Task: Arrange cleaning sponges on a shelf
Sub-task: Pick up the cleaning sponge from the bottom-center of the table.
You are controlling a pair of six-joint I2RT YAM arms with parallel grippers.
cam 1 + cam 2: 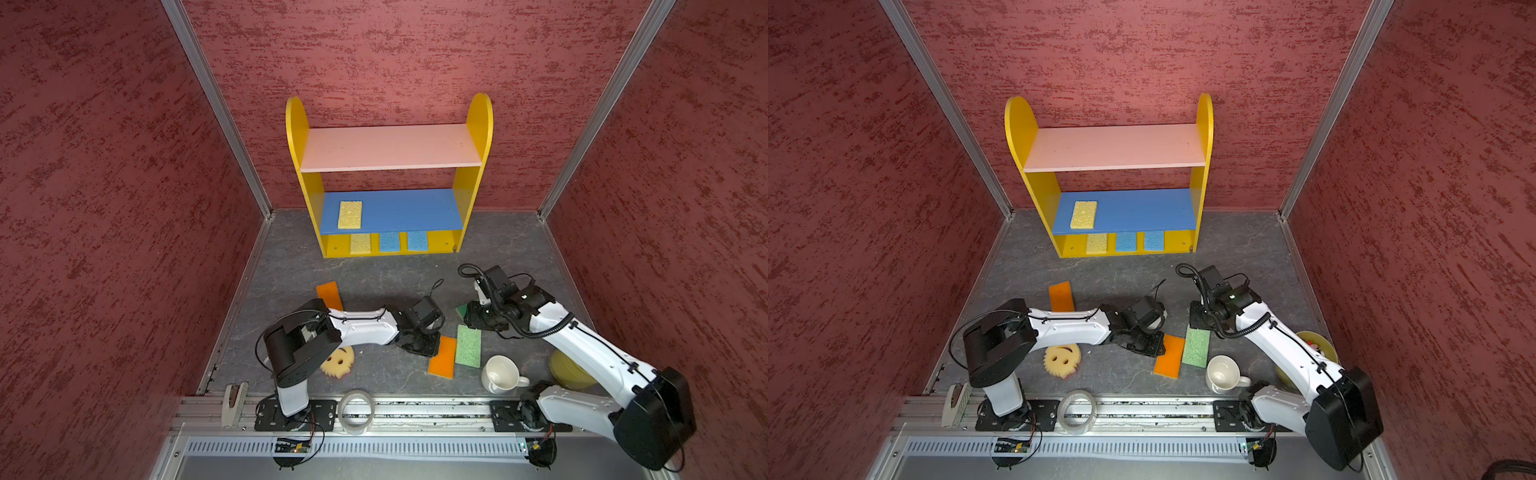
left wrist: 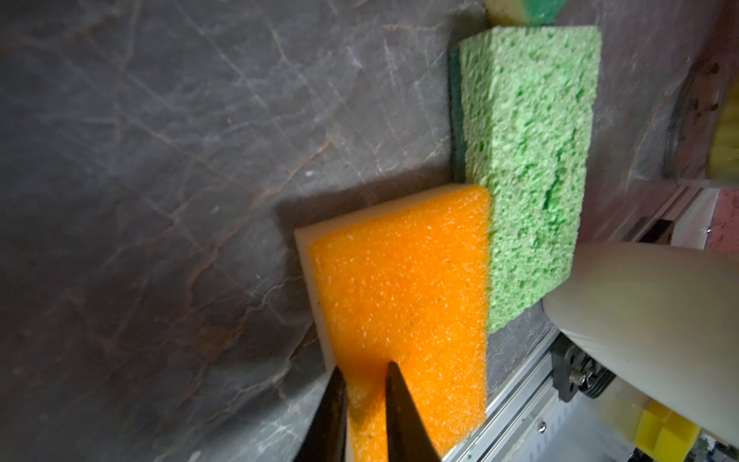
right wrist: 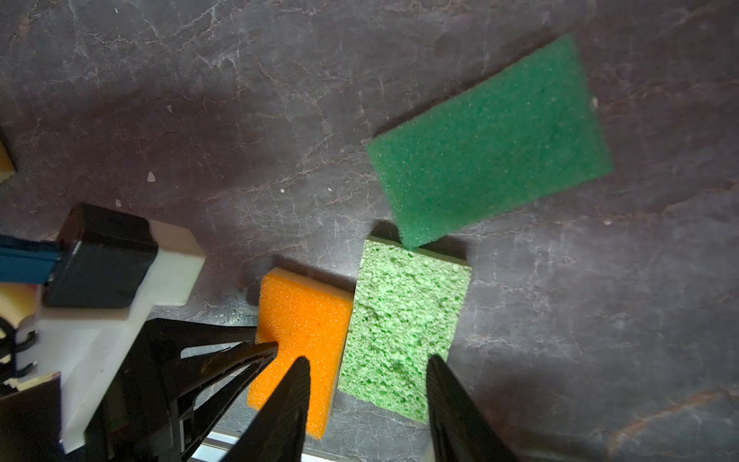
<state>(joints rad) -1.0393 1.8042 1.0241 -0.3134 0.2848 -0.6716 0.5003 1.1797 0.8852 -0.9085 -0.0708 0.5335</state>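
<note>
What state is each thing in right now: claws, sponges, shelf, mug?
left gripper: shut on nearer orange sponge.
right gripper: open above light green sponge.
dark green sponge: lying flat.
smiley sponge: face up.
shelf: upright, pink board bare.
mug: upright.

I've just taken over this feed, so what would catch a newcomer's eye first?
The yellow shelf against the back wall, with four sponges on its lower two boards. In front, the left claw pinches the edge of an orange sponge, while the right claw hangs open over the light green sponge beside it.
</note>
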